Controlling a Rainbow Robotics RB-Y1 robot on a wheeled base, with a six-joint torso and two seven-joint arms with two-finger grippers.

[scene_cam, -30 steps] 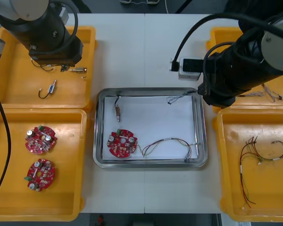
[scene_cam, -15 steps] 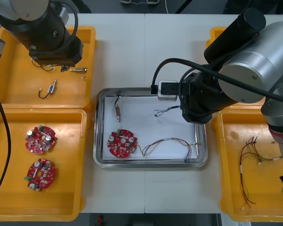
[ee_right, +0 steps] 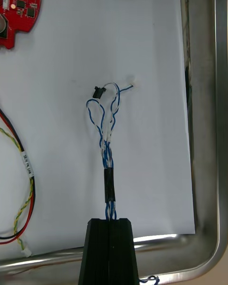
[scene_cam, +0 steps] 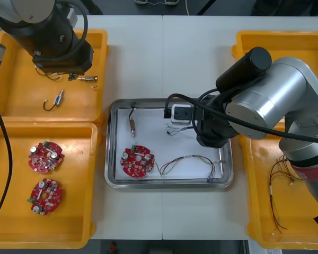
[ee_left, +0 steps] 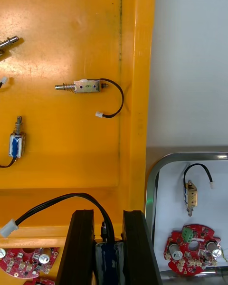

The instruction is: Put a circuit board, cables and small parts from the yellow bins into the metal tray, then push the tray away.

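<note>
The metal tray (scene_cam: 227, 174) sits mid-table with white lining. It holds a red circuit board (scene_cam: 137, 161), a small metal part with a black cable (scene_cam: 132, 123) and a red and yellow cable (scene_cam: 193, 160). My right gripper (ee_right: 110, 221) hangs over the tray's right half, shut on a twisted blue and white cable (ee_right: 107, 137) whose free end trails onto the white lining (ee_right: 142, 52). The same cable (scene_cam: 175, 129) pokes out from under the right arm in the front view. My left gripper (ee_left: 108, 217) hovers over the far left yellow bin (ee_left: 61, 38), shut on a small metal part (ee_left: 107, 254) with a black cable.
The near left bin (scene_cam: 5, 233) holds two more circuit boards (scene_cam: 45, 157). Small metal parts (scene_cam: 55, 99) lie in the far left bin. Red and black cables (scene_cam: 289, 174) lie in the near right bin. The far right bin (scene_cam: 286, 42) is behind the right arm.
My right arm has swung left from the tray's right edge to further over the tray, carrying the blue and white cable. The left arm has not moved.
</note>
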